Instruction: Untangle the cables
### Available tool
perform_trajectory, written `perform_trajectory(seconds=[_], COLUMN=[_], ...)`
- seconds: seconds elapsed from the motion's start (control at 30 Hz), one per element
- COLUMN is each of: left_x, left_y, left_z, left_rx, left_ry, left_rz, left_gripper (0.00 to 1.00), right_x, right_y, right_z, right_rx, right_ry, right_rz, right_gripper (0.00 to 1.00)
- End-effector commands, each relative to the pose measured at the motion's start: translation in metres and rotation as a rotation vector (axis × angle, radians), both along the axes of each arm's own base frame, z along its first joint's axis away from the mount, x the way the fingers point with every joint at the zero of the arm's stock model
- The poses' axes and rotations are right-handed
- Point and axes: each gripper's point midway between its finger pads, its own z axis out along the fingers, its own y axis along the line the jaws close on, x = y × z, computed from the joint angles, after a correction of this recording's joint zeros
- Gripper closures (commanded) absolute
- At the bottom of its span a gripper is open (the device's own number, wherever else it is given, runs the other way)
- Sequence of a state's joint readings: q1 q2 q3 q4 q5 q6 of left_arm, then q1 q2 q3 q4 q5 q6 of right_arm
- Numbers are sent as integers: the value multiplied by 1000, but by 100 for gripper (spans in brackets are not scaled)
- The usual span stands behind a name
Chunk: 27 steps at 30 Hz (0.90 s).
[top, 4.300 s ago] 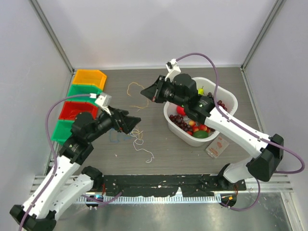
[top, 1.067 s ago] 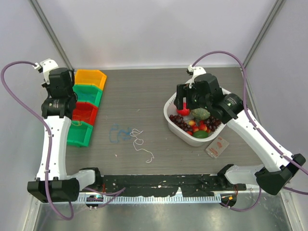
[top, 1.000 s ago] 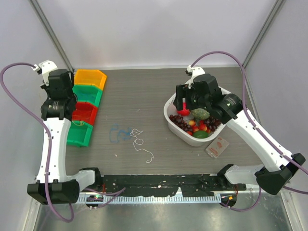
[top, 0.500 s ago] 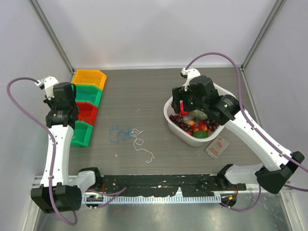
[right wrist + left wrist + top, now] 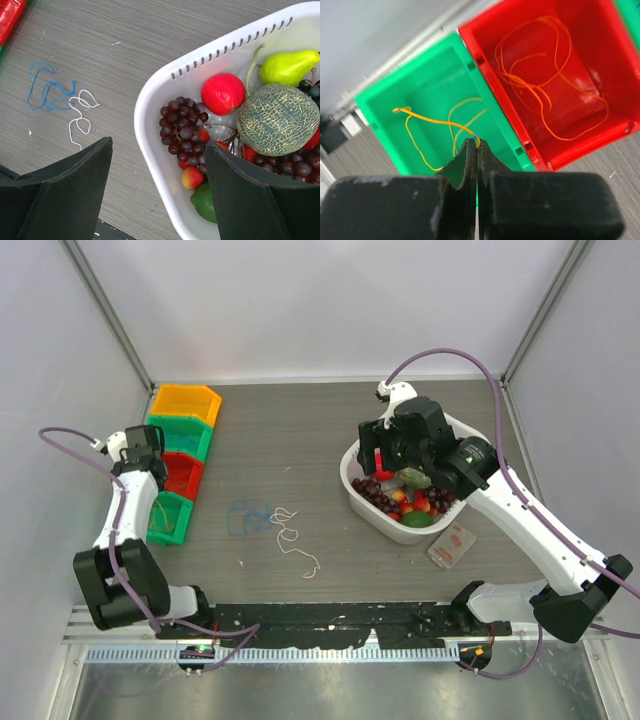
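table (image 5: 300, 430): grey wood-grain top, middle of overhead view.
green bin (image 5: 420, 85): centre-left of left wrist view, side by side with red bin; lowest of bin row at far left of overhead view.
red bin (image 5: 585, 145): upper right of left wrist view.
yellow cable (image 5: 437, 123): in green bin; one strand slanting from bin's upper-left corner to closed fingertips at bottom centre, other loops lying on bin floor.
left gripper (image 5: 477, 150): closed tight, tips pinching yellow cable; bottom centre of left wrist view, over green bin.
orange cable (image 5: 532, 89): loose overlapping loops on red bin floor, apart from yellow cable.
blue cable (image 5: 50, 92): squiggle flat on table, upper left of right wrist view; left of centre in overhead view, well apart from both grippers.
white cable (image 5: 79, 119): small loops just right of blue cable, touching its right end; tail trailing toward lower centre of overhead view.
right gripper (image 5: 157, 145): fingers spread wide, nothing between them; above left rim of basket, right of centre in overhead view.
basket (image 5: 150, 90): white, slotted rim, right half of right wrist view.
basket contents: grapes (image 5: 182, 131), red fruit (image 5: 223, 93), melon (image 5: 277, 119), pear (image 5: 290, 66), strawberry (image 5: 191, 177), lime (image 5: 205, 200).
orange bin (image 5: 187, 400): top of bin row, upper left of overhead view.
packet (image 5: 452, 543): small, flat on table, just below basket in overhead view.
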<state>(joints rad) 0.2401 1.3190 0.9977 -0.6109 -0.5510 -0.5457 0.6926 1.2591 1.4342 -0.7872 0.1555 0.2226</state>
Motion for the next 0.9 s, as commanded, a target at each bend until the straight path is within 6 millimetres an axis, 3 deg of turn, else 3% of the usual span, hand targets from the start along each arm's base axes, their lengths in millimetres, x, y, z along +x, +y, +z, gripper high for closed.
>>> perform_trajectory(seconds=[0.0,0.23,0.33,0.37,0.47,0.53,0.67,0.7,0.77,0.87], left_x=[-10,-2,-7,-8,-17,-22,-32,-35,-44,-57], left_y=[-9,0,11,12,10,7,2,0,-8,-24], left_z=[-32,-72,-73,-70,-56,-45,-16,-9,4,20], left_rx=[-167,-367,-364,-360,-356,-352,-329,-329,-326,-289], left_ry=[39,25,99,110,110,94,58,48,29,31], left_rz=[109,161,183,180,197,197,171,162,142,111], left_gripper=[100,100,100,94,59,49,39,32,3,0], right_x=[3,2,2,1,1,0,-1,-3,-4,-12], right_y=[0,0,1,2,8,14,20,21,23,38], right_z=[7,7,7,8,9,12,7,3,-15,-32], right_rx=[13,13,19,26,47,69,87,89,65,67], right_ry=[-33,-37,-33,-28,-10,1,36,59,124,190], right_rz=[0,3,6,10,13,28,33,26,19,57], right_gripper=[21,21,21,21,21,21,21,21,21,23])
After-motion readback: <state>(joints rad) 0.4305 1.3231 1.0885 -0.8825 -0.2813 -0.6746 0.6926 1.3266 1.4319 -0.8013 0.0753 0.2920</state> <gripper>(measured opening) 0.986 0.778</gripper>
